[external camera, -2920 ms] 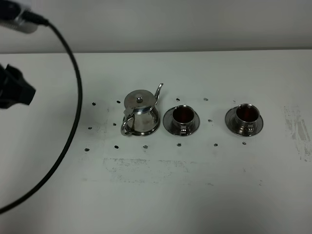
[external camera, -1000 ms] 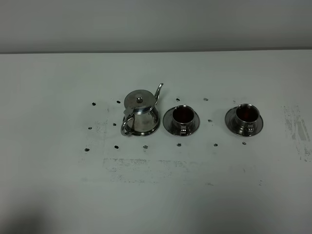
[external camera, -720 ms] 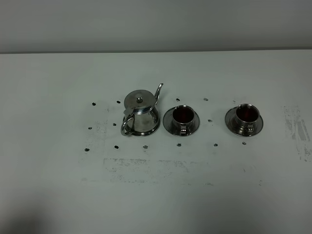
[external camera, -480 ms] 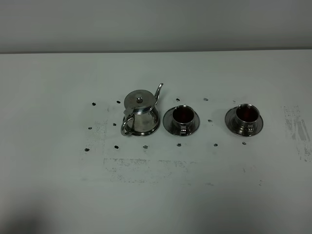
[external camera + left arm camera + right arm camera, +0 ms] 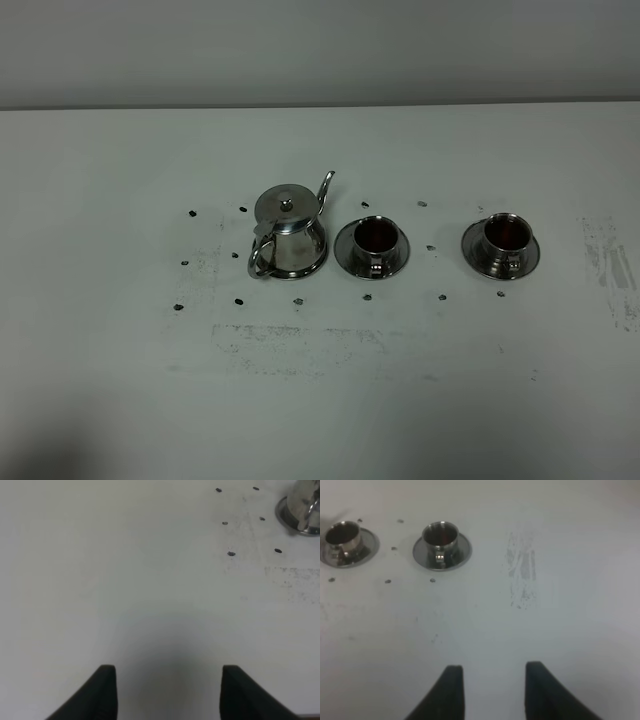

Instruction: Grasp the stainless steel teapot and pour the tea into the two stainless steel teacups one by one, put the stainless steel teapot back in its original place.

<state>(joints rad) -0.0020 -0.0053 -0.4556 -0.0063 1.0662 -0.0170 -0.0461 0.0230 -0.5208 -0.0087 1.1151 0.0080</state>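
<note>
The stainless steel teapot [image 5: 288,232] stands upright left of centre on the table, spout toward the back right, loop handle toward the front left. It stands on a round steel saucer, of which only the rim [image 5: 312,268] shows. The two stainless steel teacups [image 5: 372,240] [image 5: 506,236] stand to its right, each on a saucer, with dark tea inside. No gripper shows in the exterior view. My left gripper [image 5: 167,690] is open and empty, far from the teapot [image 5: 302,505]. My right gripper [image 5: 492,690] is open and empty, well short of the cups [image 5: 440,539] [image 5: 343,536].
The white table [image 5: 320,400] carries small dark dots around the tea set and scuffed patches in front of it [image 5: 300,345] and at the right [image 5: 610,265]. A pale wall runs along the table's back edge [image 5: 320,105].
The left arm and its black cable, at the left edge 2.9 s ago, have left the exterior view. The teapot and both cups have not moved.
</note>
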